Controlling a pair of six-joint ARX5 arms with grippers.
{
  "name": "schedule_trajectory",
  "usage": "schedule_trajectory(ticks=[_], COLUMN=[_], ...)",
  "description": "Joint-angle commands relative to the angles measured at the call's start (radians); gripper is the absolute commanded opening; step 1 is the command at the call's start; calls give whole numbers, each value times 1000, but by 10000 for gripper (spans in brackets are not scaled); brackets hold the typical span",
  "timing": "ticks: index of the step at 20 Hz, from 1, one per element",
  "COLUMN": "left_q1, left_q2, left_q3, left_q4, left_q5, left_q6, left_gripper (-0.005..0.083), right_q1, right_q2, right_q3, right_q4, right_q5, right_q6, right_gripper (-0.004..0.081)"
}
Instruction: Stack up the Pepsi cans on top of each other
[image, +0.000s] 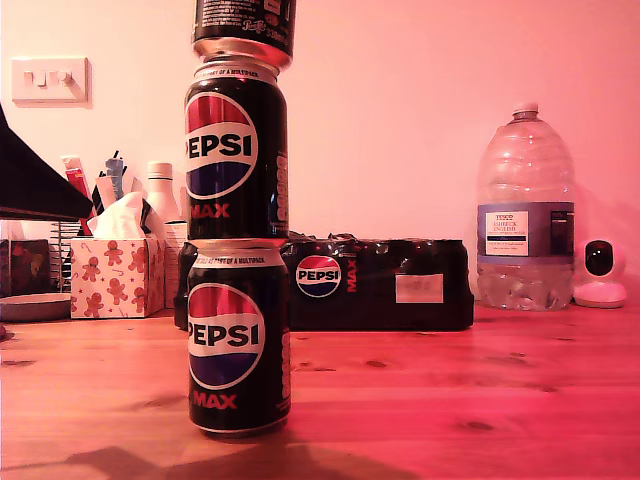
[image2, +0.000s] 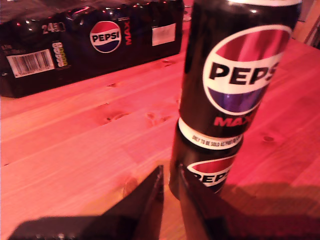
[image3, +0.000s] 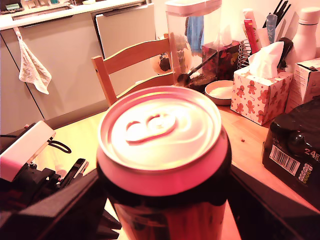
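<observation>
Item, nearest the lens: third Pepsi can (image3: 162, 165), silver lid up, held between the dark fingers (image3: 55, 210) of my second gripper (image3: 165, 210), which is closed on the can's body.

Item: in the exterior view the same can (image: 244, 28) shows at the top edge, its base at the lid of the middle can. Whether it rests there or hangs a hair above I cannot tell; the top of the frame cuts it off and no gripper shows.

Item: middle Pepsi can (image: 236, 150), upright on the bottom Pepsi can (image: 239, 335), which stands on the wooden table (image: 450, 390).

Item: my first gripper (image2: 170, 192), empty, jaws nearly together with a thin gap, low over the table just short of the bottom can (image2: 207, 172).

Item: shrink-wrapped multipack (image: 375, 283), behind the stack, well beyond my first gripper.

Risk: a release with the held can off-centre or tilted would let it slide off the rim below. Any sideways drag on withdrawal could topple all three. A stray advance by my first gripper would knock the base.
</observation>
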Motion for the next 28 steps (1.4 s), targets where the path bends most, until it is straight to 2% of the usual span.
schedule_trajectory(ticks=[1, 6, 11, 28], left_q1=[-3, -3, -3, -3], left_q2=[-3, -3, -3, -3], left_q3=[-17, -17, -17, -17], left_q4=[8, 8, 8, 6], left_q5=[6, 10, 9, 10], left_q6=[5, 5, 5, 5], left_gripper=[75, 75, 75, 75], right_q1=[9, 9, 8, 9], right_q2=[16, 24, 24, 60], right_q3=[43, 53, 120, 126], right_q4=[46, 28, -89, -111], right_q5=[-1, 0, 4, 0], right_q6=[0, -8, -34, -27], right_gripper=[387, 387, 387, 387])
